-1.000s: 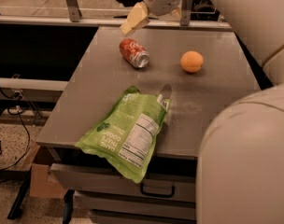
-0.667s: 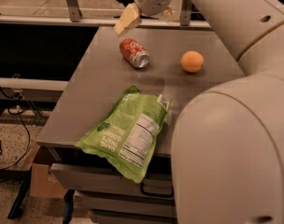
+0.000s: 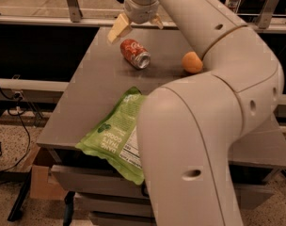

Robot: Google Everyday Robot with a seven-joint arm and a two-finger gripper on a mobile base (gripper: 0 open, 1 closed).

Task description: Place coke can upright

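Note:
The coke can (image 3: 135,53) is red with a silver end and lies on its side at the back of the grey table (image 3: 91,91). My gripper (image 3: 138,25) hangs just above and behind the can, not touching it. Its two cream fingers (image 3: 119,28) are spread apart, and nothing is between them. My large white arm sweeps from the lower right up to the gripper and hides much of the table's right side.
A round orange fruit (image 3: 192,62) sits right of the can, partly behind my arm. A green snack bag (image 3: 117,135) lies at the table's front edge, partly under the arm. A rail runs behind the table; cables and a cardboard box lie on the floor at left.
My gripper has moved left and closer to the can, and now hangs over it. My arm has swung across and covers more of the table. The can, fruit and bag have not moved.

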